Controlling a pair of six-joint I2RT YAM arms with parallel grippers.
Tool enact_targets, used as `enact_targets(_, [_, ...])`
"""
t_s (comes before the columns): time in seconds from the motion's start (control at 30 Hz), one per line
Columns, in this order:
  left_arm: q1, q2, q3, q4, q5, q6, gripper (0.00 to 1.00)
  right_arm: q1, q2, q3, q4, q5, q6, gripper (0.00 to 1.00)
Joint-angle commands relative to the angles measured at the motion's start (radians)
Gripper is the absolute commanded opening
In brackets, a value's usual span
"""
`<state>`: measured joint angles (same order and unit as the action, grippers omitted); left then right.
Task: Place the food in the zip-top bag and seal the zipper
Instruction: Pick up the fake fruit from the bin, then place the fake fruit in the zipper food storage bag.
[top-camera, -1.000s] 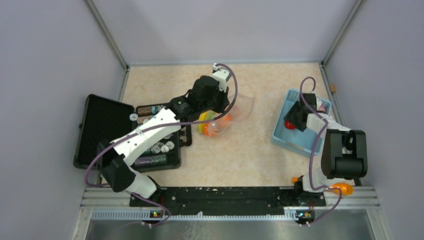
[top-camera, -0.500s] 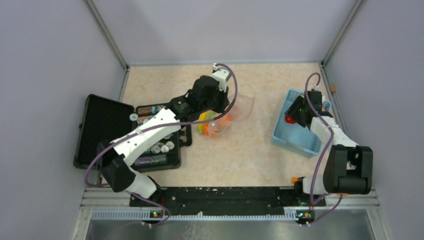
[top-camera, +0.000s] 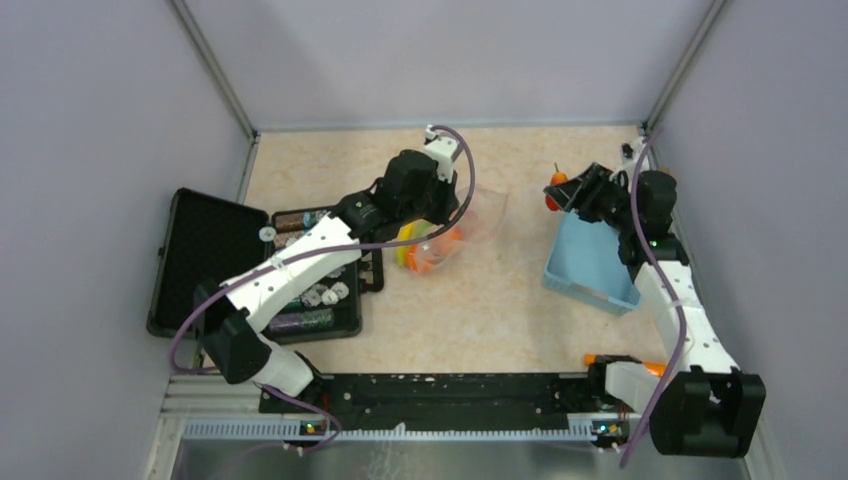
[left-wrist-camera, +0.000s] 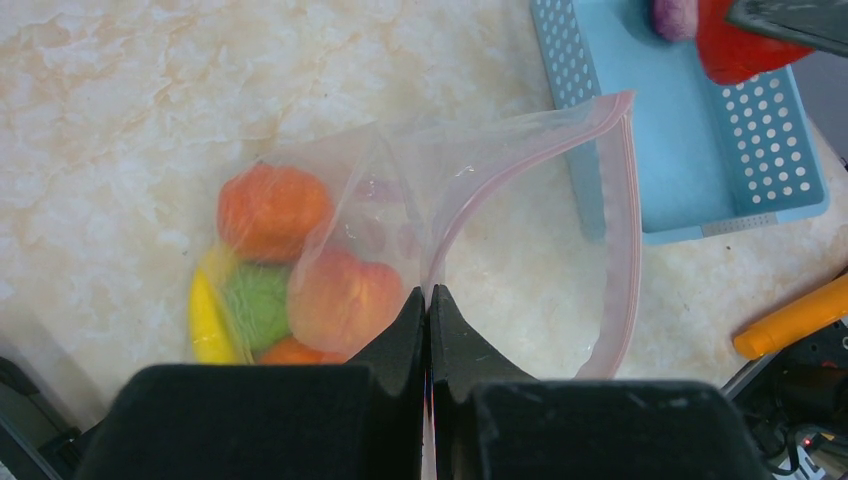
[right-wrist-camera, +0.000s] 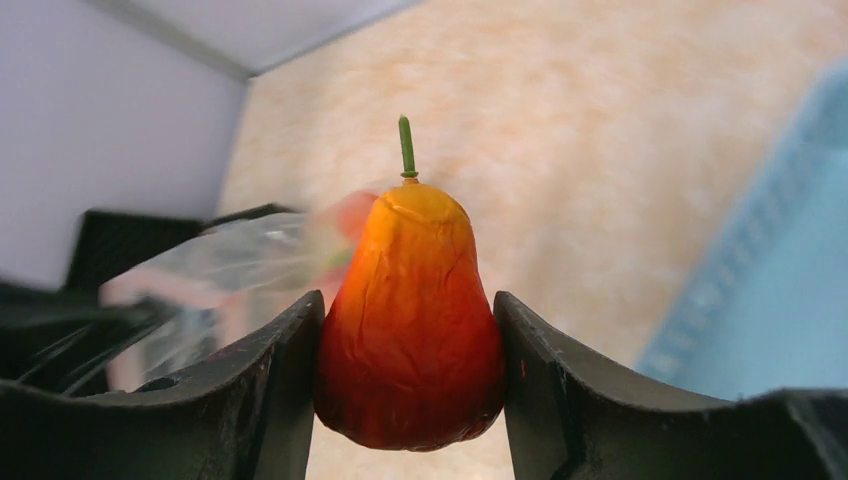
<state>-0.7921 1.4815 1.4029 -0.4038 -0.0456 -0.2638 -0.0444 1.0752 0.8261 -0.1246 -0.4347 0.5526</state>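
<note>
The left hand (left-wrist-camera: 428, 300), fingers pressed together, pinches the near rim of the clear zip-top bag (left-wrist-camera: 520, 260), which lies open-mouthed on the marbled table (left-wrist-camera: 150, 90). Inside lie an orange (left-wrist-camera: 273, 207), a peach (left-wrist-camera: 343, 298), a green apple (left-wrist-camera: 255, 305) and a banana (left-wrist-camera: 203, 320). The pink zipper strip (left-wrist-camera: 630, 230) arcs toward a light-blue basket (left-wrist-camera: 690, 170). A red fruit (left-wrist-camera: 735, 50) shows at the top edge.

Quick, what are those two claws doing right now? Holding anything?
Left gripper: closed, pinching the rim of the zip-top bag.
Right gripper: closed around a red-orange toy pear.
</note>
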Motion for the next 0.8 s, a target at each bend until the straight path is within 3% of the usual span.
enact_targets(0.0, [-0.002, -0.001, 0.049, 0.039, 0.004, -0.008, 0.00, 0.052, -0.101, -0.007, 0.308, -0.344, 0.023, 0.05])
enact_targets(0.27, [-0.001, 0.006, 0.071, 0.028, 0.022, -0.041, 0.00, 0.199, -0.102, 0.050, 0.251, -0.376, -0.088, 0.09])
enact_targets(0.53, [0.001, 0.060, 0.201, -0.117, -0.022, -0.100, 0.00, 0.402, -0.024, 0.173, -0.017, -0.117, -0.268, 0.06])
enact_targets(0.77, [0.003, 0.094, 0.248, -0.195, -0.057, -0.149, 0.00, 0.458, 0.042, 0.246, -0.065, 0.089, -0.228, 0.02])
